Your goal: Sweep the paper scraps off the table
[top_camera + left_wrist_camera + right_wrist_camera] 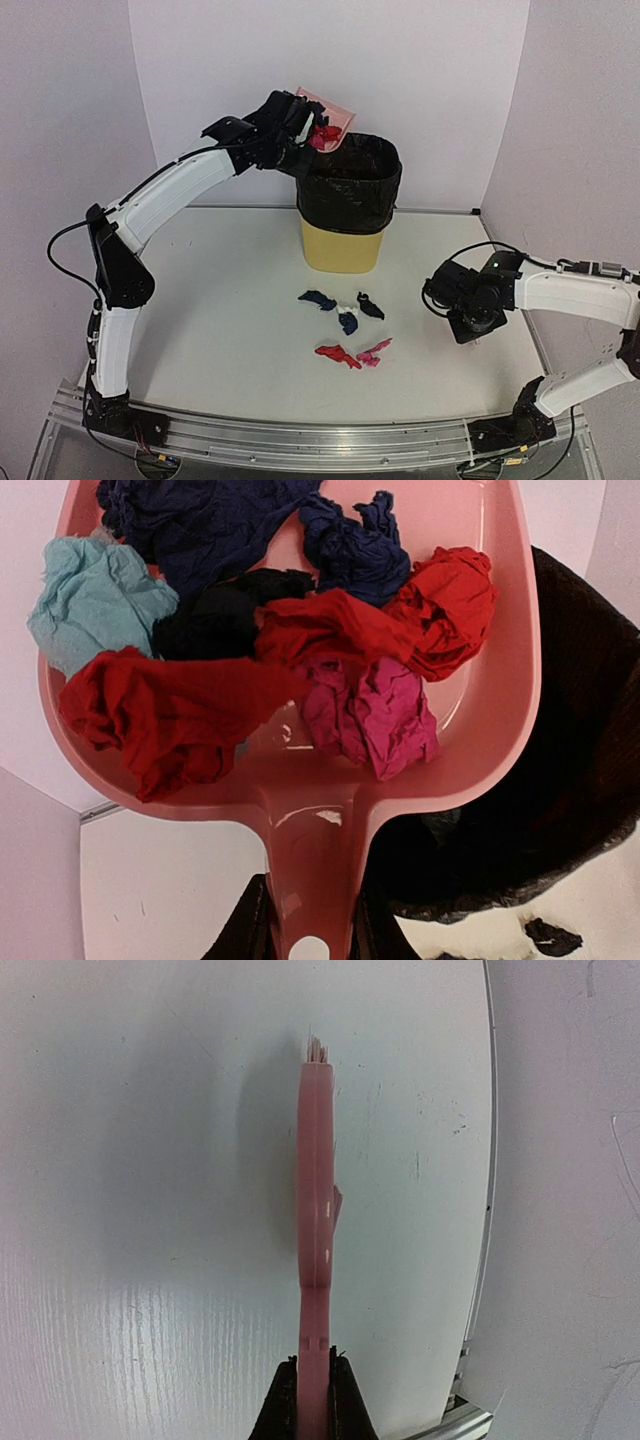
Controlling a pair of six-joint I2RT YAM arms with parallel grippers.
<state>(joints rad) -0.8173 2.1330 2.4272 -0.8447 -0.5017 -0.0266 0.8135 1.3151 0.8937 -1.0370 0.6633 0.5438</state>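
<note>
My left gripper point(308, 935) is shut on the handle of a pink dustpan point(500, 695), raised beside the rim of the bin point(350, 185). Several paper scraps point(300, 630) in red, magenta, navy, black and light blue fill the pan. More paper scraps point(345, 325) lie on the table point(220, 330) in front of the bin. The top view shows the dustpan point(330, 112) tilted above the bin's left edge. My right gripper point(313, 1400) is shut on the handle of a pink brush point(315, 1180), held over the table at the right.
A yellow bin lined with a black bag point(352, 172) stands at the table's back centre. A metal rail point(320, 440) runs along the front edge. White walls close the back and both sides.
</note>
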